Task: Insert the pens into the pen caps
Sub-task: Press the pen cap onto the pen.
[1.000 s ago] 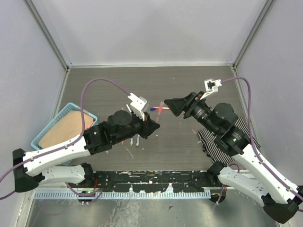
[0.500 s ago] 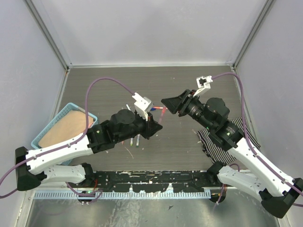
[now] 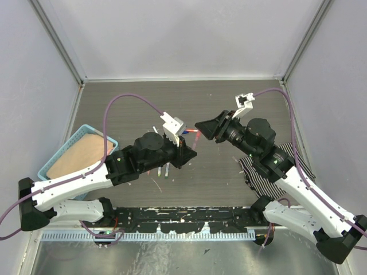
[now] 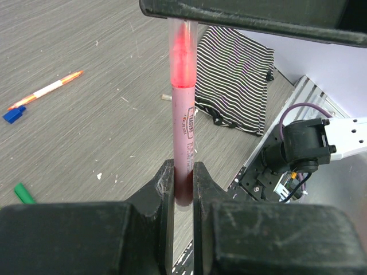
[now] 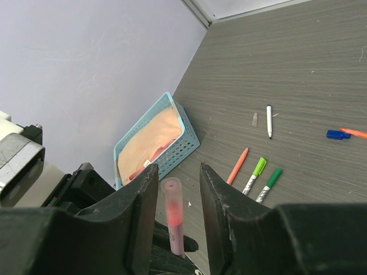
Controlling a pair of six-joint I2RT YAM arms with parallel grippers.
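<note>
- Above the middle of the table (image 4: 86, 46), the left gripper (image 4: 183, 169) is holding a pink pen (image 4: 183, 109) by its lower end, and both fingers are pressing flat against the barrel.
- The pen is standing straight out from those fingers, off the table, with its far part glowing red through a translucent section.
- The right gripper (image 5: 178, 177) is meeting the pen from the opposite side, and its fingers are straddling the pen's free end.
- From the right wrist, a gap is showing between the pen and each right finger, wider on one side, so that pair is standing narrowly apart without clamping.
- From the left wrist, one right finger is crossing the very top of the pen as a dark bar.
- On the table, an orange-and-white pen (image 4: 46, 90) is lying with a blue cap (image 4: 12, 116) just beside its end, and a green-ended pen (image 4: 23, 193) is lying nearer the left arm.
- Farther left, an orange pen (image 5: 236, 165), another green-ended pen (image 5: 255, 173) (image 5: 270, 182) and a white pen (image 5: 268, 121) are lying loose near one another.
- A blue basket (image 5: 180, 149) is sitting by the left wall, and a striped cloth (image 4: 235, 74) is lying by the right arm.
</note>
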